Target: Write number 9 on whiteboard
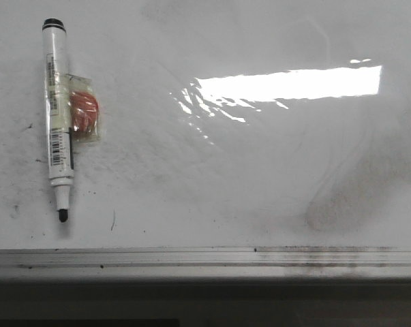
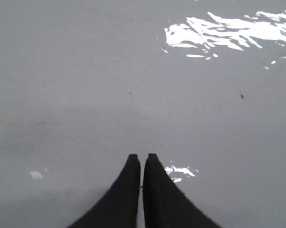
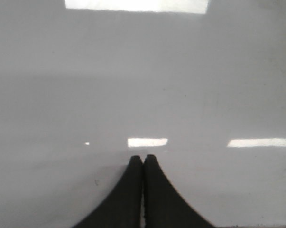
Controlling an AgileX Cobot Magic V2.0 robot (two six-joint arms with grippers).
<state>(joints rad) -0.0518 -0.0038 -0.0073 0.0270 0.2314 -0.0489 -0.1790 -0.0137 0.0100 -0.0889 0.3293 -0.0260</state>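
The whiteboard (image 1: pixel 246 157) fills the front view, glossy white with grey smudges and black specks, edged by a silver frame strip (image 1: pixel 205 257) at the near side. No number 9 shows on it. A white marker (image 1: pixel 58 116) with a black tip lies uncapped at the left, tip toward the frame. Neither gripper shows in the front view. My left gripper (image 2: pixel 142 156) is shut and empty over bare board (image 2: pixel 86 95). My right gripper (image 3: pixel 143 157) is shut and empty over bare board (image 3: pixel 133 71).
A small clear packet with a red-orange thing (image 1: pixel 84 116) inside lies against the marker's right side. A bright light glare (image 1: pixel 287 85) lies across the board's far middle. A short black scratch (image 1: pixel 113 219) sits near the marker tip.
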